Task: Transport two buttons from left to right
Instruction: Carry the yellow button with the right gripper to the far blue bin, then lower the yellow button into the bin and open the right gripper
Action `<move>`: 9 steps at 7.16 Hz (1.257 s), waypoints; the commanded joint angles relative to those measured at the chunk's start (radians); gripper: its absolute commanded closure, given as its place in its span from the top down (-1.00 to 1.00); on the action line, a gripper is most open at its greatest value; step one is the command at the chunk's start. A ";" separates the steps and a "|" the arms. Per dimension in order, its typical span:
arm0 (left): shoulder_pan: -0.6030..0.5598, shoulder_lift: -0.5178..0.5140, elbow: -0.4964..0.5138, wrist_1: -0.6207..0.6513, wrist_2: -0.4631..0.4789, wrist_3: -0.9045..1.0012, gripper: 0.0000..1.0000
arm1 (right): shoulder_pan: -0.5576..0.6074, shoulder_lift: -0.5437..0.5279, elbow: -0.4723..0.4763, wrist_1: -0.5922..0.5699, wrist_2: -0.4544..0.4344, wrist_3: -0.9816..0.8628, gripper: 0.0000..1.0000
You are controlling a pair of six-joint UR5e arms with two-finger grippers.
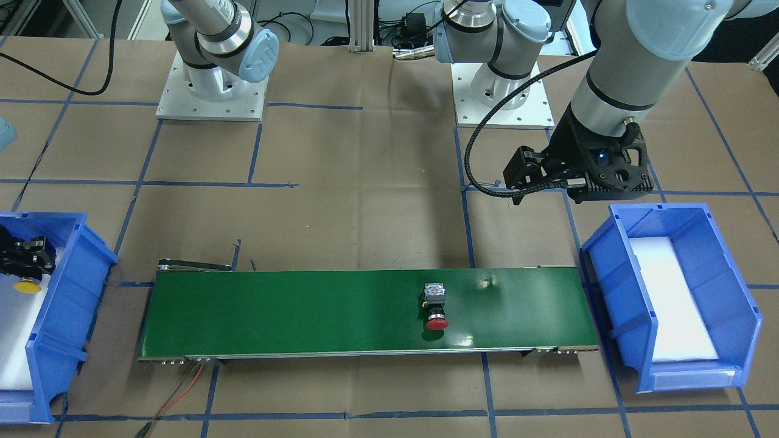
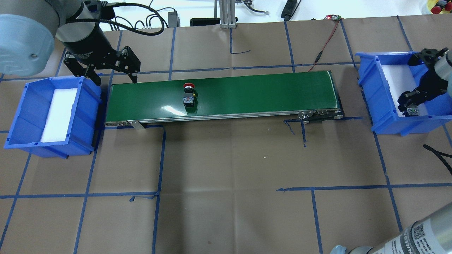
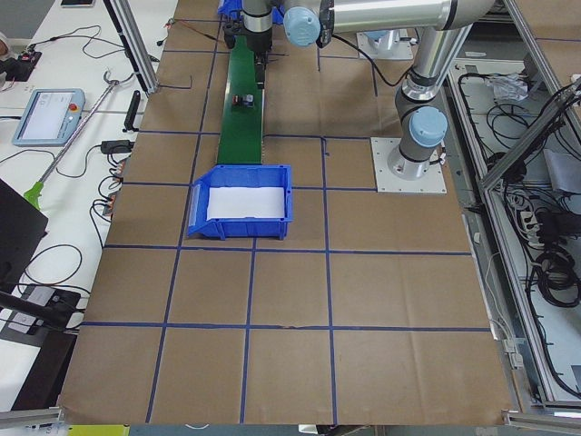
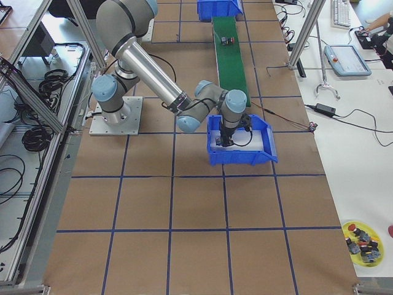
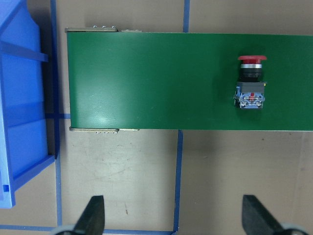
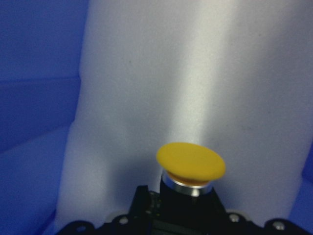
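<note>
Roughly halfway: right tool (image 1: 27, 272) clamped on yellow-capped black push-button (image 1: 27, 284) inside right blue plastic bin (image 2: 370, 102), not yet released; red-capped push-button (image 2: 189, 93) lies on green conveyor belt (image 2: 265, 95) toward its left end; left tool (image 2: 114, 77) spread apart, holding nothing.

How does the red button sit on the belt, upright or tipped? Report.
Tipped: the red button lies on its side on the green belt, cap pointing sideways.

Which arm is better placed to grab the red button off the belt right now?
Left: the left tool is open, empty and nearer the red button; the right tool holds the yellow button in the far bin.
</note>
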 commanded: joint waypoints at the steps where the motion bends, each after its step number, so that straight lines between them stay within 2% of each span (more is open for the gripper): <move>1: 0.000 0.001 0.001 0.000 0.000 0.000 1.00 | -0.001 0.005 0.022 -0.005 -0.005 -0.004 -0.82; 2: 0.000 0.003 0.000 0.000 0.000 0.002 1.00 | -0.001 0.006 0.019 -0.006 -0.003 -0.004 0.01; 3: 0.000 0.003 0.000 0.000 0.000 0.002 1.00 | -0.001 0.005 0.014 -0.006 0.003 0.004 0.72; 5: 0.000 0.003 0.000 0.000 0.000 0.002 1.00 | 0.001 -0.003 0.005 -0.005 0.003 0.009 0.84; 7: 0.000 0.003 -0.002 0.002 0.000 0.002 1.00 | 0.002 -0.032 -0.050 0.012 0.000 0.016 0.98; 9: 0.000 0.003 0.000 0.002 -0.003 0.002 1.00 | 0.019 -0.146 -0.091 0.015 0.000 0.041 0.99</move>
